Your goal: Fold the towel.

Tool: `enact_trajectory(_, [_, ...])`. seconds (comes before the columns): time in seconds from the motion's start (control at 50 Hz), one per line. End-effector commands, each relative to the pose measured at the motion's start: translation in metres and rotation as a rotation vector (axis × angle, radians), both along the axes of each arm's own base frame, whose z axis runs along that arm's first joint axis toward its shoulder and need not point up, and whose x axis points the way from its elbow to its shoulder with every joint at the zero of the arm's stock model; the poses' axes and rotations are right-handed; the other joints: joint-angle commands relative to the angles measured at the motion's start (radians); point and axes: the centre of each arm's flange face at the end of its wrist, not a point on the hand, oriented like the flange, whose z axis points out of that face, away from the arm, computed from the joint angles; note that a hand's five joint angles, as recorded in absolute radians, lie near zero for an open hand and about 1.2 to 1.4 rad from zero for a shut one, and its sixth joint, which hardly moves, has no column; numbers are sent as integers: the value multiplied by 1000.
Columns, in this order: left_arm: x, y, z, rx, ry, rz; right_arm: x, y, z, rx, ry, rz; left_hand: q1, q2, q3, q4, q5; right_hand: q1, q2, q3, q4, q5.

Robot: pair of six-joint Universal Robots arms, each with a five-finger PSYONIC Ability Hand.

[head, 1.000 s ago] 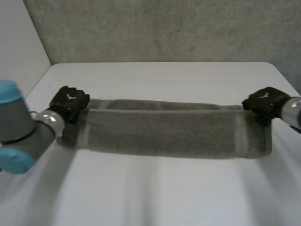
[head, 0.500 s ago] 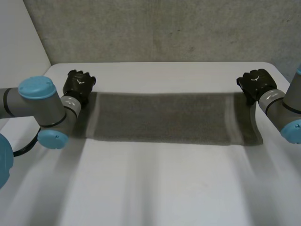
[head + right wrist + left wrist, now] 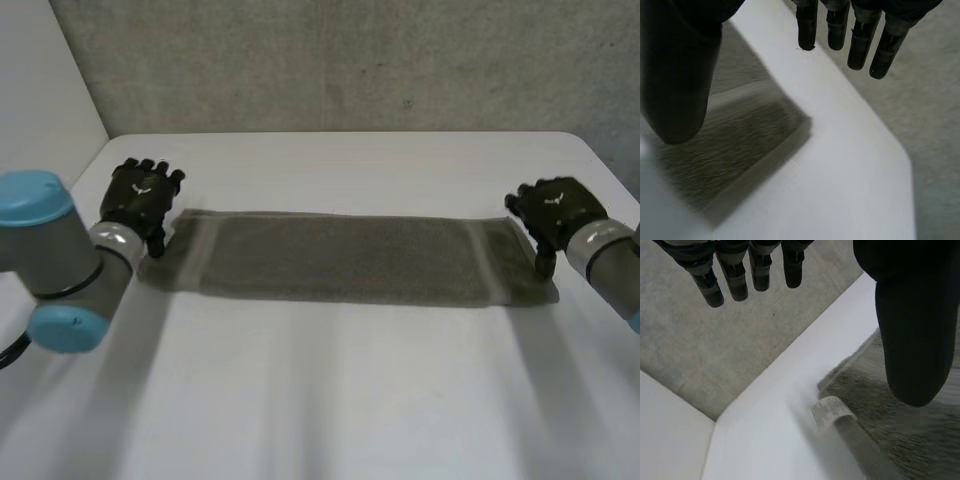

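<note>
Table (image 3: 320, 400): white, wide bare stretch on the near side.
Left arm (image 3: 60, 260): grey joint, blue cap, reaching in from the near left.
Towel (image 3: 340, 258): grey, lying flat as a long narrow band across the table's middle.
Curled corner (image 3: 832, 410): at the left end, lifted slightly off the table.
Left hand (image 3: 140, 200): just beside the left end's far corner; fingers straight, thumb spread away, holding nothing.
Right hand (image 3: 553, 208): at the right end; fingers straight, thumb apart, empty.
Handling: looks soft, limp, light; will probably sag and drag. Best pinched at the end corners, all layers together.
Wall (image 3: 330, 60): rough grey, behind everything.
</note>
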Motion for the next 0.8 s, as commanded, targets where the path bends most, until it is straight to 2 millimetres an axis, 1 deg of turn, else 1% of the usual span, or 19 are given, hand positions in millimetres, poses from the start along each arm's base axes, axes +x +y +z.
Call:
enact_trajectory(0.02, [11, 28, 1, 91, 174, -27, -9, 17, -19, 135, -29, 28, 5, 8, 8, 9, -27, 1, -8, -6, -21, 1])
enact_trajectory(0.1, [14, 30, -3, 114, 218, -29, -15, 17, -25, 170, -72, 12, 5, 8, 8, 9, -27, 34, 25, 26, 12, 33])
enact_trajectory(0.12, [16, 31, -4, 117, 229, -31, -15, 17, -30, 192, -92, 12, 5, 8, 8, 9, -27, 106, 97, 99, 84, 106])
enact_trajectory(0.14, [16, 31, -4, 117, 230, -31, -15, 17, -30, 192, -93, 12, 5, 8, 8, 9, -27, 107, 98, 99, 85, 107])
enact_trajectory(0.18, [17, 31, -5, 122, 237, -26, -15, 15, -44, 222, -109, 11, 6, 9, 9, 9, -27, 165, 156, 158, 144, 165])
enact_trajectory(0.24, [17, 31, -5, 124, 238, -26, -19, 9, -53, 214, -119, -1, 6, 9, 9, 9, -27, 171, 162, 164, 150, 171])
enact_trajectory(0.3, [17, 31, -6, 127, 238, -25, -21, 5, -55, 199, -122, -9, 6, 9, 9, 9, -27, 192, 183, 185, 170, 192])
enact_trajectory(0.4, [17, 32, -7, 129, 237, -25, -28, -2, -57, 148, -125, -25, 6, 9, 9, 9, -27, 382, 373, 375, 361, 382])
enact_trajectory(0.46, [17, 32, -7, 129, 237, -25, -30, -4, -57, 143, -126, -29, 6, 9, 9, 9, -27, 418, 409, 411, 396, 418])
enact_trajectory(0.48, [17, 32, -7, 129, 237, -25, -31, -5, -56, 137, -127, -32, 5, 8, 8, 9, -27, 505, 496, 498, 483, 505])
enact_trajectory(0.5, [17, 32, -7, 129, 237, -25, -33, -7, -55, 128, -127, -36, 5, 8, 8, 9, -27, 701, 692, 693, 679, 701])
enact_trajectory(0.52, [17, 32, -7, 129, 237, -25, -33, -7, -55, 127, -127, -36, 5, 8, 8, 9, -27, 703, 694, 695, 681, 703])
enact_trajectory(0.54, [17, 32, -7, 129, 237, -25, -35, -9, -55, 123, -128, -40, 5, 8, 8, 9, -27, 915, 906, 908, 893, 915])
enact_trajectory(0.56, [17, 32, -7, 130, 237, -25, -37, -11, -55, 115, -128, -46, 5, 8, 8, 9, -27, 1045, 1036, 1038, 1023, 1045])
enact_trajectory(0.62, [17, 32, -7, 130, 237, -25, -42, -14, -54, 108, -126, -58, 5, 8, 8, 9, -27, 1137, 1128, 1129, 1115, 1137])
enact_trajectory(0.74, [18, 34, -9, 135, 236, -24, -47, -17, -56, 113, -121, -68, 5, 8, 8, 9, -27, 1163, 1154, 1155, 1141, 1163])
enact_trajectory(0.76, [18, 34, -9, 135, 236, -24, -48, -17, -58, 120, -121, -73, 5, 8, 8, 9, -27, 1074, 1065, 1066, 1052, 1073])
enact_trajectory(0.78, [17, 34, -9, 135, 236, -26, -48, -17, -59, 124, -122, -72, 5, 8, 8, 9, -27, 878, 869, 871, 856, 878])
enact_trajectory(0.8, [17, 34, -9, 135, 236, -26, -48, -17, -59, 124, -122, -72, 5, 8, 8, 9, -27, 876, 867, 869, 854, 876])
